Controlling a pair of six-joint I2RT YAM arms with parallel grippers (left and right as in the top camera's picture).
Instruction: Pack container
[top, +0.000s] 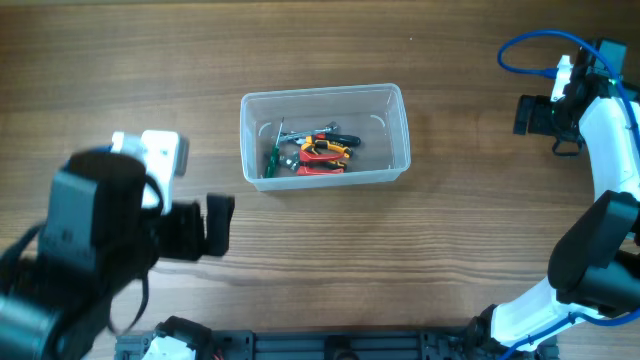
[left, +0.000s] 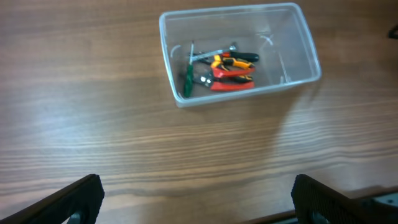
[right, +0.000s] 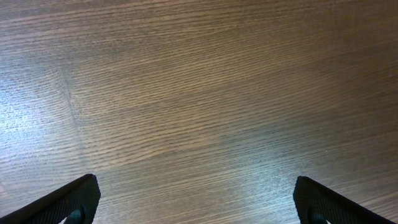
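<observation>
Both my left gripper (left: 196, 199) and my right gripper (right: 196, 199) stand spread wide, with nothing between their fingers. The left one hangs over bare wood toward the worktop's (right: 199, 93) left edge and faces the container (left: 283, 53). The container sits about mid-worktop, well apart from either gripper. Bunched at its left end lie a green-handled screwdriver (left: 187, 78), red-handled pliers (left: 233, 85) and an orange-handled tool (left: 225, 62). My right gripper hovers above bare wood near the right edge.
</observation>
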